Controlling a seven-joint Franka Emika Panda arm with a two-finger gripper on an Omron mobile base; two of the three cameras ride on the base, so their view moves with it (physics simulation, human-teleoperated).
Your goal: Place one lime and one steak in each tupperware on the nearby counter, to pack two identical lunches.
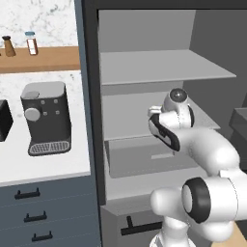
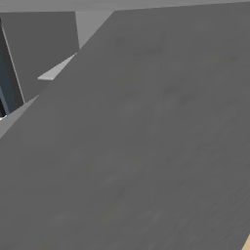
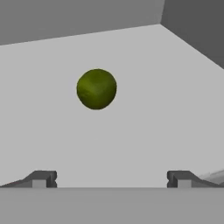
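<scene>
Hand view: round, dimpled green lime [image 3: 96,89] on smooth grey shelf [image 3: 131,131], jaws wide apart.

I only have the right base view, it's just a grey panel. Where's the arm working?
Observer: The arm reaches into an open grey cabinet, onto a middle shelf.
Operator: Anything on that shelf?
Observer: One lime sits on the pale shelf floor, ahead of the gripper in the hand view.
Operator: Holding it?
Observer: No. The jaws are wide open and short of the lime.
Operator: What's beside the cabinet?
Observer: A coffee machine on the white counter to its left.
</scene>
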